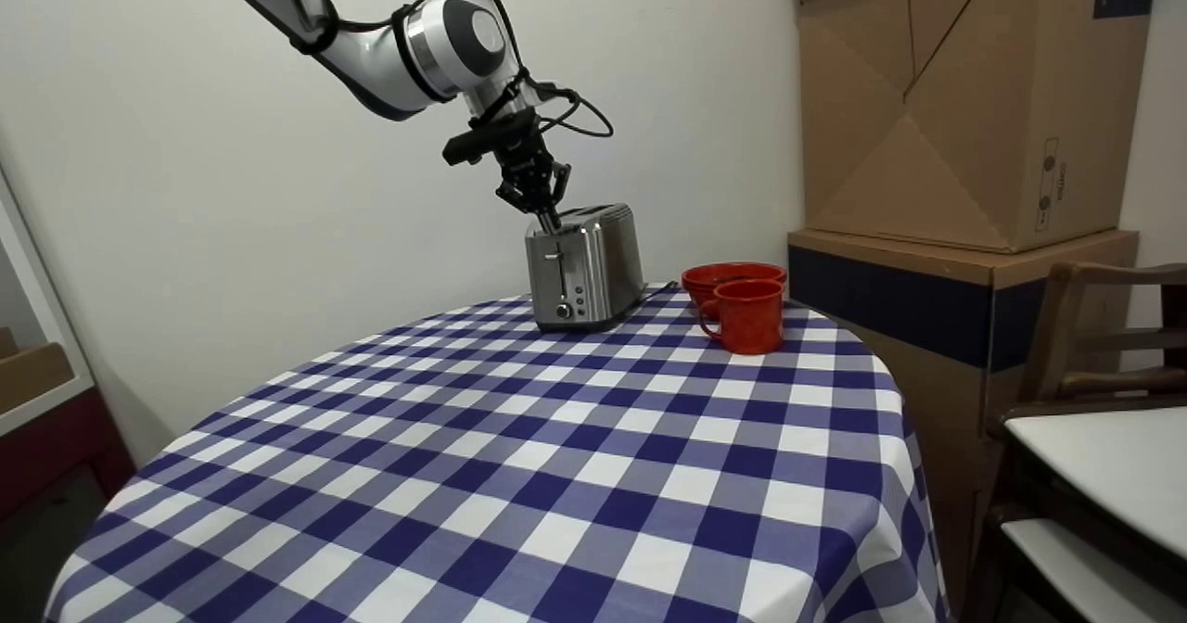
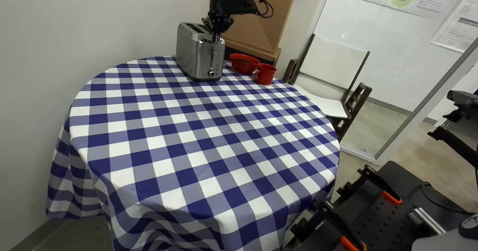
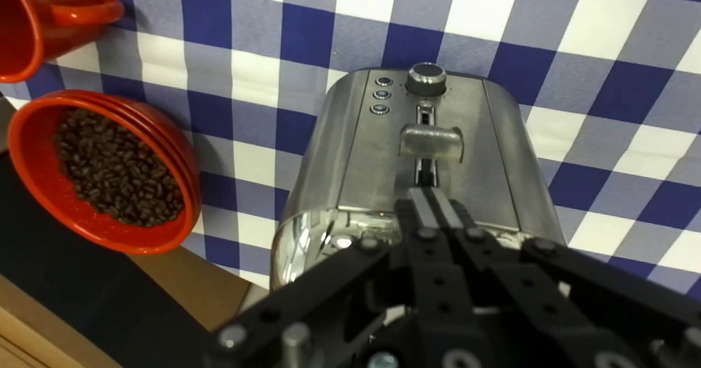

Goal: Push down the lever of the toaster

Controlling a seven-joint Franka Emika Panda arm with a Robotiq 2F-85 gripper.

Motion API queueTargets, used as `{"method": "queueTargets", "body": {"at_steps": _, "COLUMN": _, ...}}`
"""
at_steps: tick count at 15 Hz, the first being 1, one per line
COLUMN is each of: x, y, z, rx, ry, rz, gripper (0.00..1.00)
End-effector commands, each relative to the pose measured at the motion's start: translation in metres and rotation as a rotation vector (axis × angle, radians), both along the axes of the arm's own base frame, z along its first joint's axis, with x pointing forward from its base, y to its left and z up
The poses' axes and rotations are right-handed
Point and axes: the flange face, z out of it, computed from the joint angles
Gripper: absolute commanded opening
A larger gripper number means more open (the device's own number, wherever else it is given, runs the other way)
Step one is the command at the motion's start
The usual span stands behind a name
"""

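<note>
The silver toaster stands upright on the checked tablecloth, and shows in an exterior view and the wrist view. Its metal lever sticks out of the slot in its front face. In both exterior views the lever sits in the upper part of the slot. My gripper is shut, its fingertips together with nothing seen between them. It points down at the toaster's upper front edge, in line with the slot and above the lever. In the wrist view the tips are apart from the lever.
Stacked red bowls with dark beans and a red mug stand beside the toaster. The control knob is below the lever. A wall is behind the toaster, and cardboard boxes stand beyond the table.
</note>
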Motion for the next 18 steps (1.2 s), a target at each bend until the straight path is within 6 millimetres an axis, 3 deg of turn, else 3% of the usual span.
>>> {"method": "queueTargets", "body": {"at_steps": 1, "x": 0.006, "y": 0.002, "z": -0.01, "rx": -0.008, "ry": 0.016, "rz": 0.029, "gripper": 0.01}}
{"method": "queueTargets", "body": {"at_steps": 7, "x": 0.006, "y": 0.008, "z": -0.034, "rx": -0.018, "ry": 0.048, "rz": 0.061, "gripper": 0.01}}
{"method": "queueTargets", "body": {"at_steps": 13, "x": 0.006, "y": 0.009, "z": -0.044, "rx": -0.028, "ry": 0.061, "rz": 0.071, "gripper": 0.01}}
{"method": "queueTargets", "body": {"at_steps": 18, "x": 0.004, "y": 0.003, "z": -0.077, "rx": -0.047, "ry": 0.098, "rz": 0.066, "gripper": 0.01}}
